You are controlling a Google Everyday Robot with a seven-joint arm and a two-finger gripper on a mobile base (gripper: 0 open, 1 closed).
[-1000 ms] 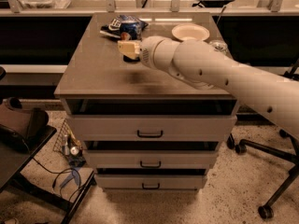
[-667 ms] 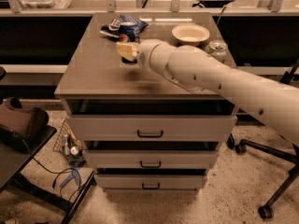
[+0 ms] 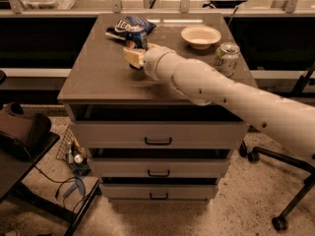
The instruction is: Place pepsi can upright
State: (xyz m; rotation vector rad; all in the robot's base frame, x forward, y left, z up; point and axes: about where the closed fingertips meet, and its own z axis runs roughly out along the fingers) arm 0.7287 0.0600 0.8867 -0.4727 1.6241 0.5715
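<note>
The pepsi can (image 3: 140,40), dark blue, shows just behind my gripper (image 3: 132,57) on the back middle of the brown cabinet top (image 3: 96,75). Only its upper part and a bit of its bottom are visible; the gripper and wrist hide the rest. It looks about upright, right in front of the blue chip bag (image 3: 129,25). I cannot tell whether the gripper holds the can or only stands close in front of it. My white arm reaches in from the lower right across the top.
A cream bowl (image 3: 200,36) sits at the back right. A green-and-white soda can (image 3: 226,58) stands near the right edge, close to my arm. Drawers (image 3: 158,140) are below. A chair base (image 3: 280,222) is at right, a dark seat (image 3: 22,132) at left.
My arm has come down a little. The gripper stays by the blue can near the chip bag. The bowl and green can have not moved.
</note>
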